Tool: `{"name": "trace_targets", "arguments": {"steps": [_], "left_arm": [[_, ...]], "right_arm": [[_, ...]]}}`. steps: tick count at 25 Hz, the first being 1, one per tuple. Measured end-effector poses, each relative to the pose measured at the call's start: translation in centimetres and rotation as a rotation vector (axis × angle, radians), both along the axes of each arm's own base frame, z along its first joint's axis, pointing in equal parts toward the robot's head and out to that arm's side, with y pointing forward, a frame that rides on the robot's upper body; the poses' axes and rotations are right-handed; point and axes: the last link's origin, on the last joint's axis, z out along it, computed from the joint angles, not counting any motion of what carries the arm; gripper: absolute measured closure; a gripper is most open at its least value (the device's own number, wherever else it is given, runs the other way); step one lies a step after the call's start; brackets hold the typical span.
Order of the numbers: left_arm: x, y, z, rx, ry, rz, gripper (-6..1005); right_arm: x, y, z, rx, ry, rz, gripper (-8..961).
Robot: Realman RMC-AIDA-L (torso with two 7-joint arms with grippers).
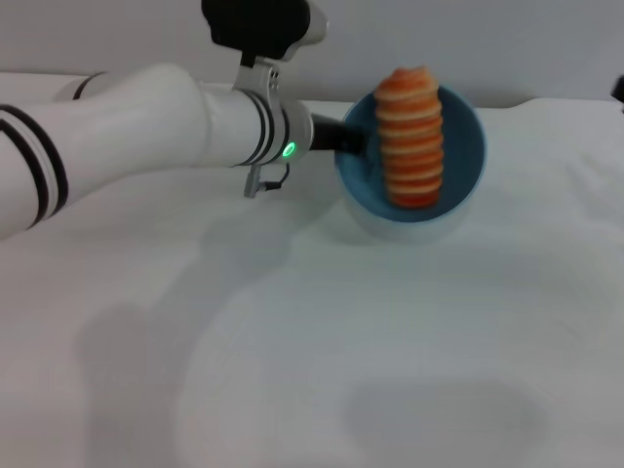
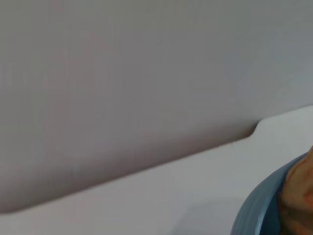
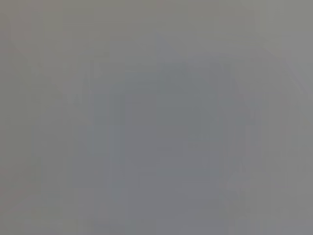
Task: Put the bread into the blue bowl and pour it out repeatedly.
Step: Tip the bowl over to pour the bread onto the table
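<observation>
In the head view the blue bowl [image 1: 463, 146] is held above the white table and tipped so that its opening faces me. The bread [image 1: 409, 136], orange-red with cream stripes, lies inside it, with one end poking past the bowl's upper rim. My left gripper [image 1: 343, 136] is shut on the bowl's left rim, with the white left arm reaching in from the left. The left wrist view shows part of the bowl's rim [image 2: 259, 210] and a bit of the bread [image 2: 298, 196]. The right wrist view shows only plain grey.
A white cloth-covered table [image 1: 390, 341] fills the foreground, with a grey wall behind it. A dark sliver [image 1: 618, 90] at the right edge may belong to the right arm.
</observation>
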Motion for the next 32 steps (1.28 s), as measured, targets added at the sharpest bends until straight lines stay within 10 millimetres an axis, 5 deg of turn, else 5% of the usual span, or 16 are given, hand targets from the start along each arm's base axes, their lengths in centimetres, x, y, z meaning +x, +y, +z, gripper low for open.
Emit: {"name": "trace_targets", "arguments": {"steps": [12,23,32], "left_arm": [[2.6,0.8,-0.4,0.094,0.011,-0.154,999],[6.4,-0.5,-1.8,0.13,-0.02,-0.348,1000],[6.8,-0.9,-2.1,0.15,-0.029,-0.389,999]], "right_arm": [[2.3,-2.3,-2.4,0.129,-0.115,0.03,549],[5.1,-7.2,-0.7,0.312,-0.072,0.002,532],[5.5,-8.0,0.7,0.475,0.029,-0.041,519]]}}
